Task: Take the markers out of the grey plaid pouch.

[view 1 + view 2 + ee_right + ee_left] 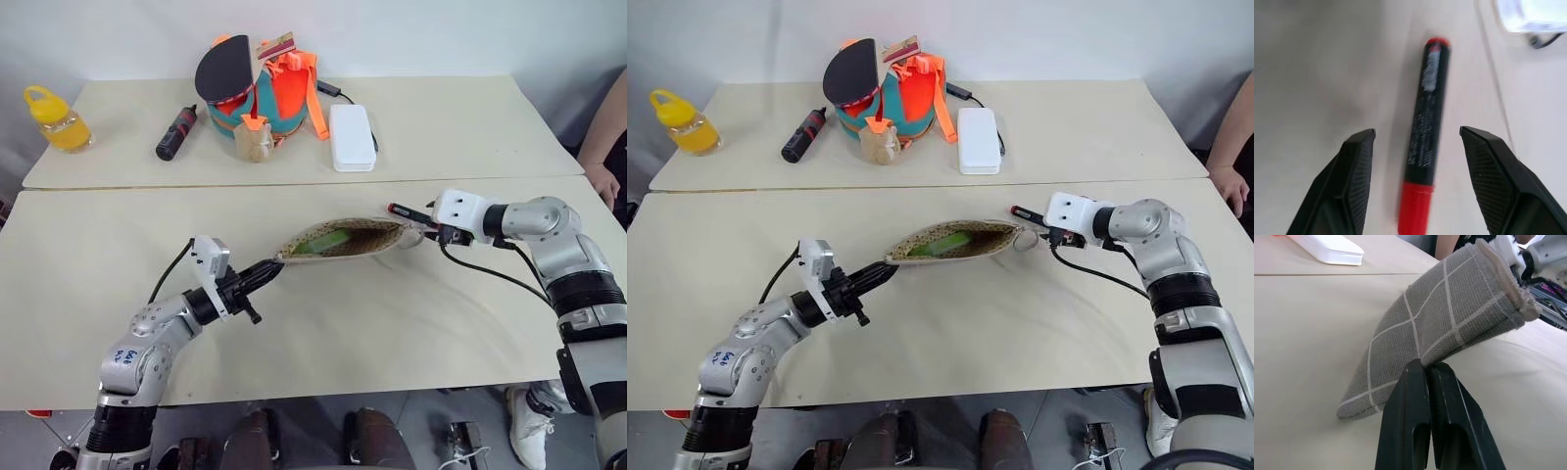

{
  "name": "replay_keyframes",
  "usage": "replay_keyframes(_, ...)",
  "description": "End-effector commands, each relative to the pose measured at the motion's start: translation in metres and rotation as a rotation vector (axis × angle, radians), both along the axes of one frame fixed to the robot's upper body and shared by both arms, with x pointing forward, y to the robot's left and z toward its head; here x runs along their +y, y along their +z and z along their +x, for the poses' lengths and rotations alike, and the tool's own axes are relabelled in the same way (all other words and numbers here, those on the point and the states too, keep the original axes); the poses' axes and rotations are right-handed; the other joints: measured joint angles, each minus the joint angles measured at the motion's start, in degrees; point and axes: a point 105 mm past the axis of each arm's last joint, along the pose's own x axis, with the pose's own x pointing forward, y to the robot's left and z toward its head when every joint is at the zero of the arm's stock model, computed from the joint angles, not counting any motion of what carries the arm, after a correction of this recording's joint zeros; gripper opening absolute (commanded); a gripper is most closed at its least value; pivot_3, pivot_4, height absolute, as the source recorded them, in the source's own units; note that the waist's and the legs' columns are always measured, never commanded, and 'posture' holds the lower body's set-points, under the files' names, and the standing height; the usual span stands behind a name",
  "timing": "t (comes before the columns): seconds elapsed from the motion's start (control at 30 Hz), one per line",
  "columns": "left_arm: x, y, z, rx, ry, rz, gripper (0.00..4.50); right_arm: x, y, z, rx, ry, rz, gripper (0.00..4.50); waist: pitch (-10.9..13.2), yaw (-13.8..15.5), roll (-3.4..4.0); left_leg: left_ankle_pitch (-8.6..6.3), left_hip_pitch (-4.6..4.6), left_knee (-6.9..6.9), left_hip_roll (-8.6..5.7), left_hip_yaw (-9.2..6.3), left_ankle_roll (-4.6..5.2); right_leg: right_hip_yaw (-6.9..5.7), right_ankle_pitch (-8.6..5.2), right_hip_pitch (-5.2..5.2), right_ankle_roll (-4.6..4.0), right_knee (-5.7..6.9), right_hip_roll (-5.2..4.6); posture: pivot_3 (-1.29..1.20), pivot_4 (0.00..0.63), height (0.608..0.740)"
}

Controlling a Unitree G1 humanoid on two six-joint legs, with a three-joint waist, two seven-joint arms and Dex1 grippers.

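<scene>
On the tabletop (294, 323), left end effector (274, 266) pinching grey plaid pouch (343, 240), right end effector (1418, 161) released above black marker (1426, 132), green highlighter (328, 241) inside pouch.

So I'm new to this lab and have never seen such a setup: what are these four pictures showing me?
This is a two-armed humanoid robot. Two pictures come from cameras in its head, looking down over a table; the other two come from a camera on each wrist.

The left end effector is shut on one end of the grey plaid pouch, holding it open. A green highlighter lies inside. The right end effector is open over a black marker with red cap, which lies on the table outside the pouch.

Farther back are a white case, a yellow bottle, a black-and-red cylinder and a colourful bag.
</scene>
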Motion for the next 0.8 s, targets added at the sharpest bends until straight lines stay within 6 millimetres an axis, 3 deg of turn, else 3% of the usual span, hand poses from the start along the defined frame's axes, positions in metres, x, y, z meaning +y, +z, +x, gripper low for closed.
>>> replay_keyframes(0.03, -0.006, 0.01, -0.005, -0.058, -0.027, -0.001, 0.0, 0.03, 0.074, -0.007, -0.186, 0.128, 0.182, 2.88, 0.0, -0.1, 0.01, 0.0, 0.0, 0.0, 0.0, 0.01, 0.0, 0.01, 0.0, -0.01, 0.0, 0.01, 0.0, 0.0, 0.15, 0.74)
replay_keyframes(0.1, -0.006, 0.011, -0.004, -0.059, -0.025, -0.003, 0.0, 0.058, 0.1, -0.023, -0.201, 0.252, 0.313, 2.88, 0.0, -0.2, 0.03, 0.0, 0.0, 0.0, 0.01, 0.0, 0.0, 0.02, 0.0, -0.03, 0.0, 0.04, 0.01, 0.0, 0.15, 0.74)
replay_keyframes(0.2, -0.006, 0.011, -0.002, -0.063, -0.021, 0.0, 0.0, 0.09, 0.11, -0.057, -0.088, 0.446, 0.43, 2.88, 0.0, 0.2, 0.03, 0.0, 0.0, -0.02, 0.03, -0.06, 0.0, -0.01, 0.0, -0.02, 0.0, 0.04, 0.02, 0.0, 0.15, 0.74)
replay_keyframes(0.33, -0.008, 0.011, -0.001, -0.064, -0.016, -0.004, 0.0, 0.109, 0.083, -0.094, 0.105, 0.559, 0.38, 1.57, 0.0, 1.7, 0.01, -0.05, -0.03, -0.01, -0.01, -0.14, 0.06, -0.07, 0.0, 0.08, 0.0, -0.06, -0.01, 0.0, 0.15, 0.74)
replay_keyframes(0.47, -0.01, 0.009, -0.004, -0.032, -0.021, -0.028, 0.0, 0.114, 0.059, -0.098, 0.137, 0.528, 0.252, 0.1, 0.0, 2.1, 0.01, -0.09, -0.09, 0.08, -0.09, -0.11, 0.12, -0.08, 0.02, 0.1, 0.04, -0.14, -0.08, 0.0, 0.15, 0.74)
replay_keyframes(0.63, -0.015, 0.006, -0.013, 0.027, -0.051, -0.078, 0.0, 0.135, 0.043, -0.094, 0.052, 0.546, 0.192, 0.04, 0.0, 1.2, 0.02, -0.06, -0.05, 0.04, -0.01, -0.1, 0.05, -0.07, 0.02, 0.05, 0.03, -0.07, 0.0, 0.0, 0.15, 0.74)
replay_keyframes(0.8, -0.032, 0.021, -0.014, 0.06, -0.109, -0.168, 0.0, 0.126, 0.02, -0.081, 0.014, 0.51, -0.005, 0.04, 0.0, 1.5, 0.01, -0.03, -0.06, 0.1, -0.02, -0.08, 0.03, -0.04, 0.01, 0.04, 0.02, -0.03, -0.01, 0.0, 0.15, 0.74)
